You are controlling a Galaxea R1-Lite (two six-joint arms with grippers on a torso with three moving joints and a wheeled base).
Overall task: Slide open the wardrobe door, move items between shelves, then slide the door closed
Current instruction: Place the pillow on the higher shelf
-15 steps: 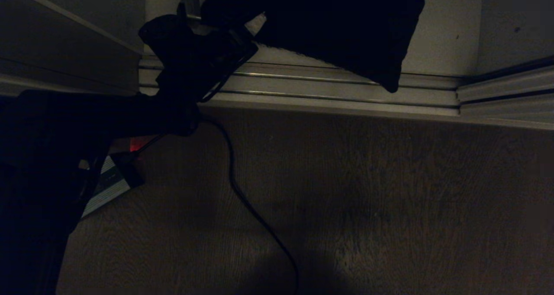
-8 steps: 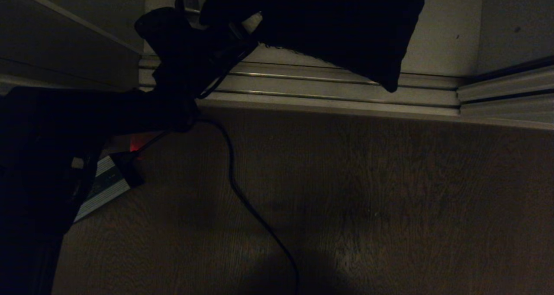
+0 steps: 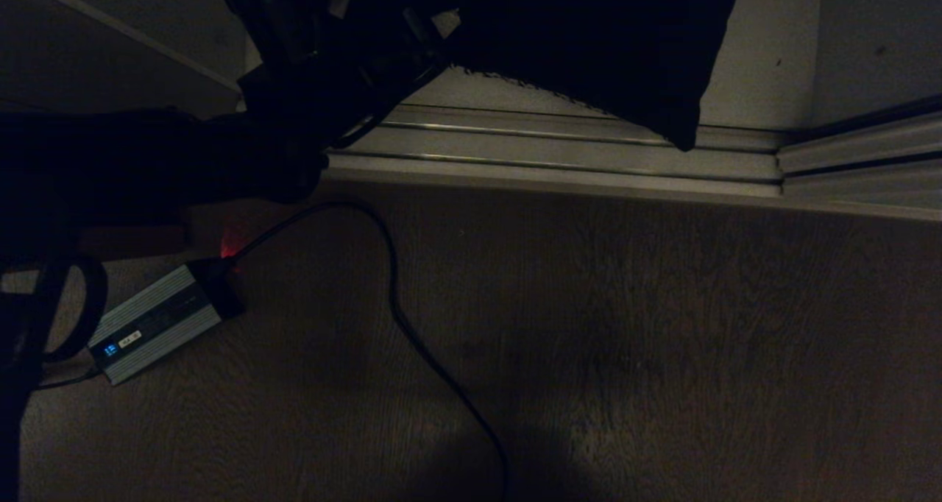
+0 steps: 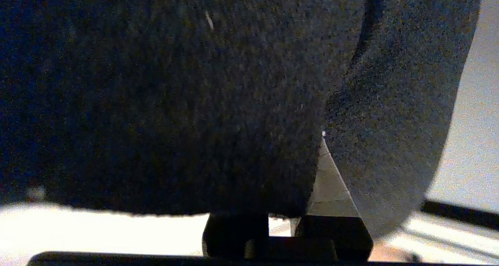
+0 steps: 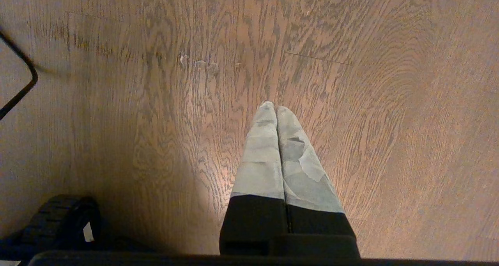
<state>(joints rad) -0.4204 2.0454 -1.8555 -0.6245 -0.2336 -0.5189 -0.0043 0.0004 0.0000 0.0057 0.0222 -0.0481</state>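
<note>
One dark, fuzzy cushion (image 3: pixel 581 38) hangs tilted, corner downward.

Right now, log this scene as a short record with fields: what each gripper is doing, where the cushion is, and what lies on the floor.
left gripper: shut on the cushion's edge, raised at the wardrobe opening
cushion: held off the floor, hanging above the floor track
right gripper: shut, empty, parked pointing at the wood floor
floor items: small silver box with a black cable
</note>
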